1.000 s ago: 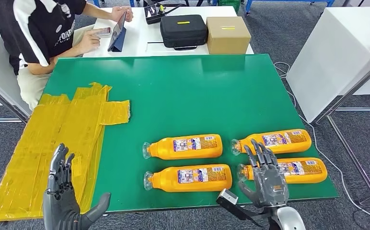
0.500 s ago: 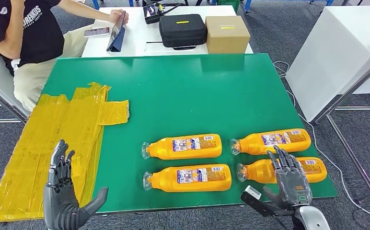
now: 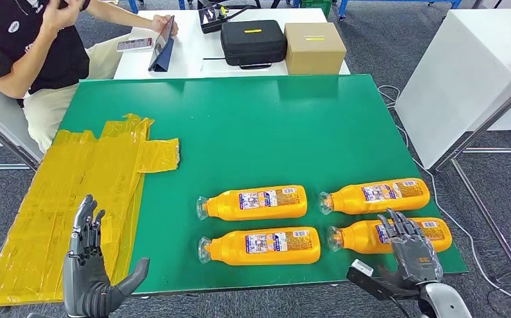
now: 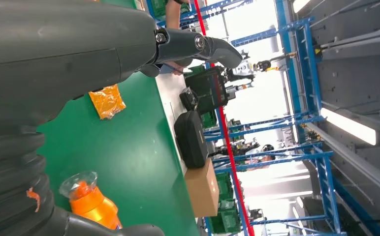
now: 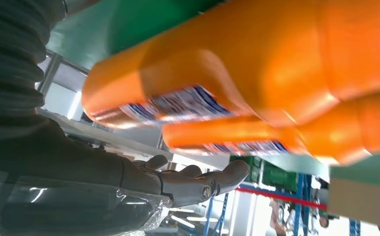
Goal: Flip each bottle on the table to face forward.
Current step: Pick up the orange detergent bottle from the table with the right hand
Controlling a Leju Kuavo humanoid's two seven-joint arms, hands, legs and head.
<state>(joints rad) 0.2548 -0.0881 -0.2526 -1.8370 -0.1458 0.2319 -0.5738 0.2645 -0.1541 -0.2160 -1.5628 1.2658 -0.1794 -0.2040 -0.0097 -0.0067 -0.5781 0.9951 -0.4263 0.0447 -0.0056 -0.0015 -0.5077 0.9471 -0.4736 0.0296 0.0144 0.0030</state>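
Several orange bottles lie on their sides on the green table [image 3: 259,126], clear caps toward my left, labels up. One near-left bottle [image 3: 261,246] and a far-left bottle [image 3: 253,203] sit side by side; a far-right bottle [image 3: 375,196] lies behind the near-right bottle [image 3: 369,236]. My right hand [image 3: 412,255] hovers open at the table's near edge, fingers spread over the near-right bottle's base end. In the right wrist view two orange bottles [image 5: 257,64] loom close beyond the fingers [image 5: 198,182]. My left hand [image 3: 91,275] is open at the near-left edge, holding nothing.
Crumpled yellow plastic sheeting [image 3: 81,192] covers the table's left side. A person [image 3: 34,46] sits at the far left. Behind the green table stand a black case [image 3: 253,42], a cardboard box [image 3: 314,48] and a tablet [image 3: 162,45]. A white table [image 3: 464,73] is at the right.
My right hand has drawn back toward me and to the right, from over the caps of the right bottles to the near table edge. The person has leaned back.
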